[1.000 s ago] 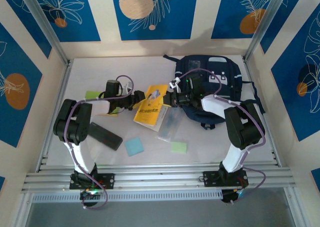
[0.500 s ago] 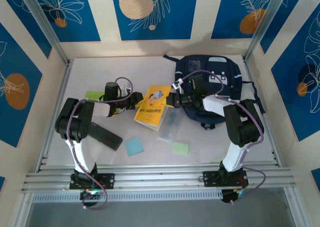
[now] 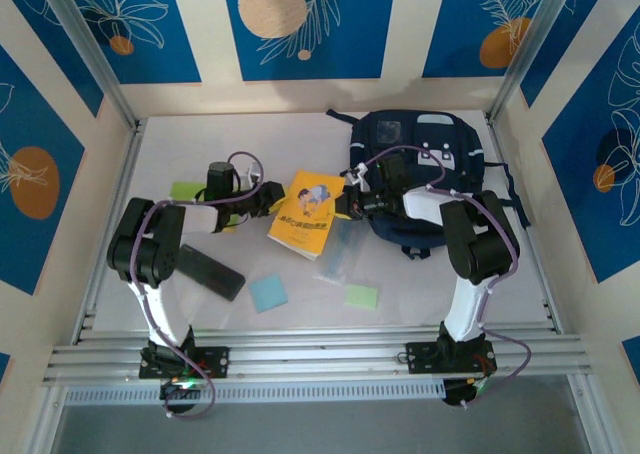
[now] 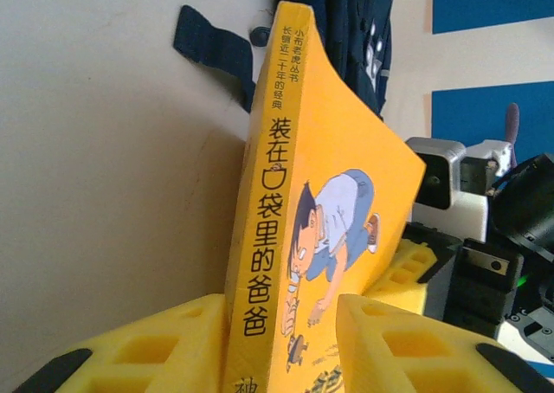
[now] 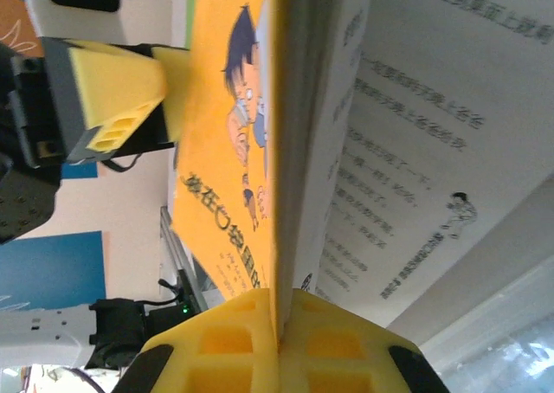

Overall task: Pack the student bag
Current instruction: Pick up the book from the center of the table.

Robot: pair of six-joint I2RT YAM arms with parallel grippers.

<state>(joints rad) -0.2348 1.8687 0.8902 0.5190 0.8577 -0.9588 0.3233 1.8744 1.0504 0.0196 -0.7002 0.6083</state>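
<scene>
Both arms are reaching in toward the middle of the white table (image 3: 250,144), meeting over a thin yellow paperback book (image 3: 308,214) with a cartoon boy on its cover. The left gripper (image 3: 268,200) is gripping the book's left end. In its wrist view, the yellow foam fingers (image 4: 147,354) are pinching the book (image 4: 325,194) from both sides near the spine, with the cover tilted up on edge. The right gripper (image 3: 347,202) is at the book's opposite end. Seen up close, that gripper (image 5: 279,350) has its jaws pressed nearly together on a thin edge of the book (image 5: 221,151) — yellow cover on one side, printed white page on the other. The large dark navy fabric backpack (image 3: 430,149) is lying at the far right of the table, just beyond the right gripper. Nearer the arms are lying a black rectangular case (image 3: 210,272), a light blue square note (image 3: 268,293), a pale green square note (image 3: 361,296) and a clear plastic sleeve (image 3: 340,250) — all apart from the book.
</scene>
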